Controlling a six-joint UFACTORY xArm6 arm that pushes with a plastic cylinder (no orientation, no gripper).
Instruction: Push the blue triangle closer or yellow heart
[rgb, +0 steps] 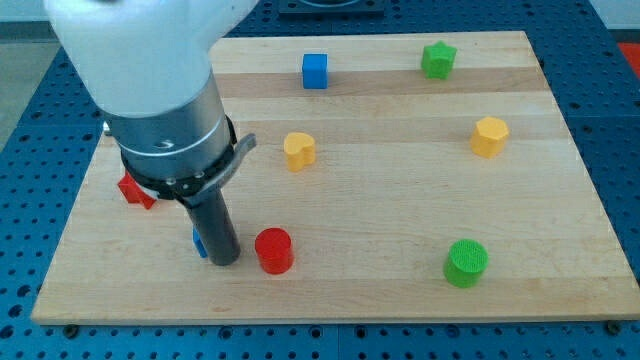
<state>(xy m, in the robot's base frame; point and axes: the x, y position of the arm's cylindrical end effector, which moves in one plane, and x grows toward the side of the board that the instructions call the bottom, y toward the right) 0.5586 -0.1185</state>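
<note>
My tip (224, 261) carries no claw, only 1 bare rod, standing low at the view's left. The blue triangle (199, 243) is mostly hidden behind the rod, touching it on the left. The yellow heart (298, 150) sits well apart, up and rightward. A red cylinder (273, 250) stands just beside my tip. Judgement: closing push barely begun.
</note>
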